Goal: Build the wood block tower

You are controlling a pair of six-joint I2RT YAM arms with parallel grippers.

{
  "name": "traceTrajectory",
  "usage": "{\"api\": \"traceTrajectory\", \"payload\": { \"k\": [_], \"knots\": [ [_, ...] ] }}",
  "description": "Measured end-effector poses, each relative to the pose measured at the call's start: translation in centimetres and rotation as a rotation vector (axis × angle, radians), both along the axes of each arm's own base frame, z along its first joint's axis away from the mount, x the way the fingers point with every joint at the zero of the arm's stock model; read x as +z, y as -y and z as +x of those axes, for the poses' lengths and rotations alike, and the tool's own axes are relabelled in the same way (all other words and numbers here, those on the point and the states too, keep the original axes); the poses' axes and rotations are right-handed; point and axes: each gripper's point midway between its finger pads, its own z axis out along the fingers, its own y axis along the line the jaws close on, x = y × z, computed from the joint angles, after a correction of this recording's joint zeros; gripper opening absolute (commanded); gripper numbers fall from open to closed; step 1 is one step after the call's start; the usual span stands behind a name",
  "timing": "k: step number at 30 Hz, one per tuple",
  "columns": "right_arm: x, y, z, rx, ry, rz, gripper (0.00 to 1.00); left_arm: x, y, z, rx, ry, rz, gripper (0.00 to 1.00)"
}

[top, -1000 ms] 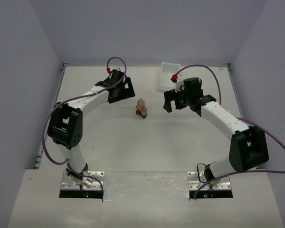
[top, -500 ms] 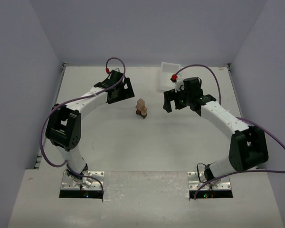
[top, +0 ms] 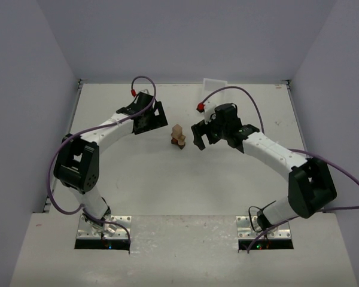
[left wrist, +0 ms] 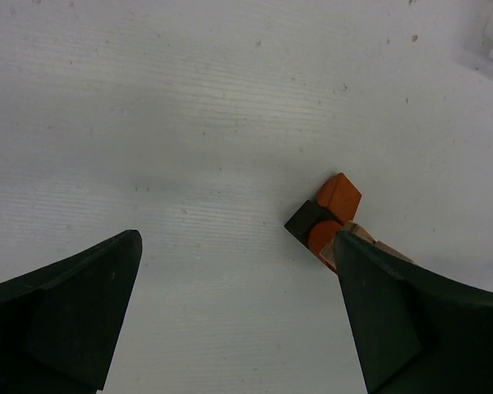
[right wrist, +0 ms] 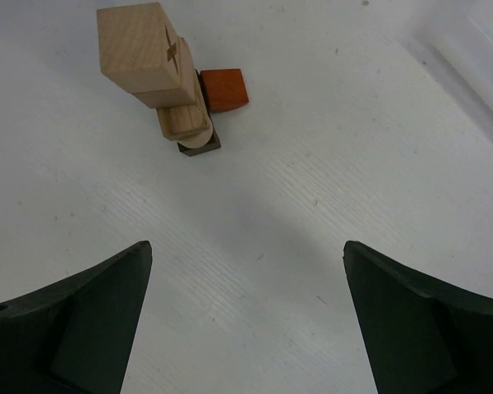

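Observation:
The wood block tower (top: 178, 136) stands mid-table. In the right wrist view a light tan cube (right wrist: 140, 49) tops a tan piece (right wrist: 185, 119) over a dark block (right wrist: 201, 146), with an orange-brown block (right wrist: 224, 89) beside them. The left wrist view shows the orange block (left wrist: 338, 197) and dark block (left wrist: 306, 222), partly hidden behind a finger. My left gripper (top: 151, 118) (left wrist: 237, 246) hangs open to the tower's left, holding nothing. Just right of the tower, my right gripper (top: 203, 134) (right wrist: 246, 250) is open and empty.
A white plastic tray (top: 214, 85) lies at the back of the table behind the right arm; its edge shows in the right wrist view (right wrist: 476, 57). Grey walls enclose the table on three sides. Purple cables loop over both arms.
The right arm has swung left, bringing its gripper close to the tower's right side. The left arm shifted only slightly. Both grippers stayed open.

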Motion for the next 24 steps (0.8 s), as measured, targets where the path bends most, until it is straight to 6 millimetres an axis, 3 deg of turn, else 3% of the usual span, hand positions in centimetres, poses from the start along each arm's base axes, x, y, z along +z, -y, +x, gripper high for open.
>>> {"api": "traceTrajectory", "payload": {
  "k": [5,12,18,24],
  "knots": [
    [-1.1,-1.0,-0.6,0.043,0.024,0.015,0.99,-0.3,-0.1,-0.4,0.008,-0.009,-0.004,1.0],
    [-0.8,-3.7,-0.7,0.102,0.13,0.081,0.99,-1.4,-0.6,-1.8,0.025,-0.04,-0.006,1.0],
    [-1.3,-5.5,-1.6,0.152,0.19,0.128,0.99,-1.0,-0.7,-2.2,0.034,-0.03,-0.013,1.0],
    [-1.3,-6.1,-0.4,0.13,0.244,0.153,0.99,-0.2,-1.1,-2.5,0.041,-0.006,-0.013,1.0]
  ]
}}
